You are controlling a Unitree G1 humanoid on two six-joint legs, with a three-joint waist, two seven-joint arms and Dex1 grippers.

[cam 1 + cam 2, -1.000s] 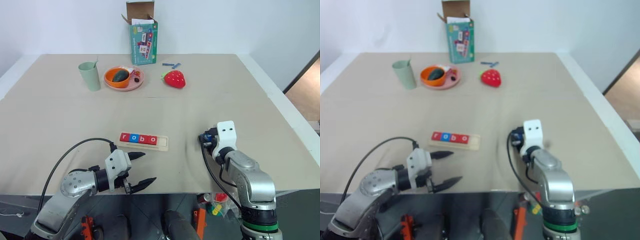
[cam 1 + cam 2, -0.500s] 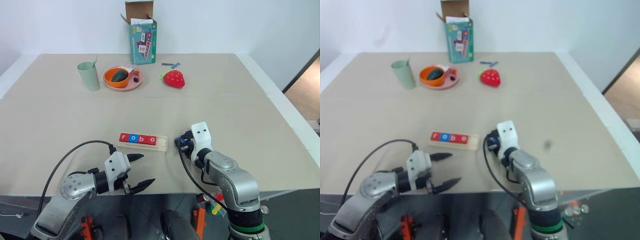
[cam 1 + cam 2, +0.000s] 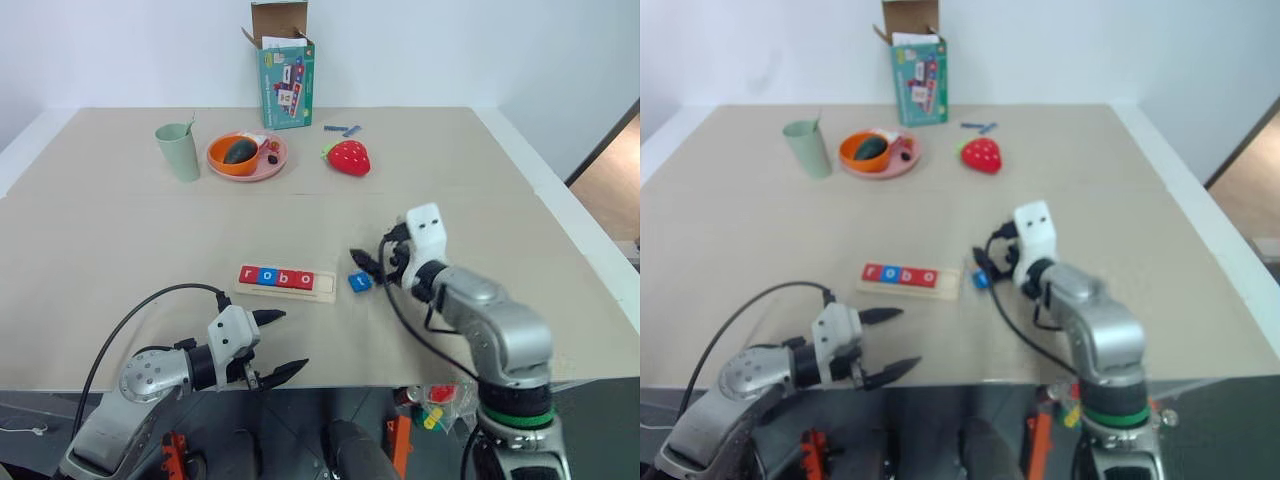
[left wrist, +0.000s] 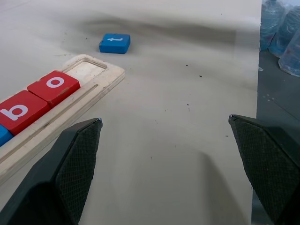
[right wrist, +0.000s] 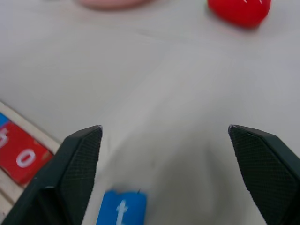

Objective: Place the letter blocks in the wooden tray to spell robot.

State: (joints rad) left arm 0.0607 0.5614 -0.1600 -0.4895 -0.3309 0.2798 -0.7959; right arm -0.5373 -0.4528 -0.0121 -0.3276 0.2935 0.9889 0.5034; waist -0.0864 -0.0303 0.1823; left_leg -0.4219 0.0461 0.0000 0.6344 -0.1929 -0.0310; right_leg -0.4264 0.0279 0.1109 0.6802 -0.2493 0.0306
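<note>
The tray point(image 3: 287, 283) holds four tiles point(image 3: 276, 277) reading r, o, b, o — one slot at its right end sits bare. The blue t point(image 3: 360, 282) lies flat on the table point(image 3: 120, 250) just off that empty end, not touching the wood; from the left wrist view its letter lies sideways to the row. So the word is one tile short, and the tile it needs is right beside the gap.

The right gripper point(image 3: 362, 262) hangs just above and beyond the t, fingers spread wide with nothing between them; the right wrist view looks down past both fingers point(image 5: 75, 168) at the t below. My read: the t is parked near the slot to be nudged or re-picked and turned square before it goes in.

The left gripper point(image 3: 282, 343) waits nearer the table's front edge than the tray, jaws apart and empty — out of the way, leaving the approach to the right arm.

Far beyond the tray sit the strawberry point(image 3: 349, 158), pink plate point(image 3: 270, 165), green cup point(image 3: 179, 151) and box point(image 3: 286, 80), well clear.
</note>
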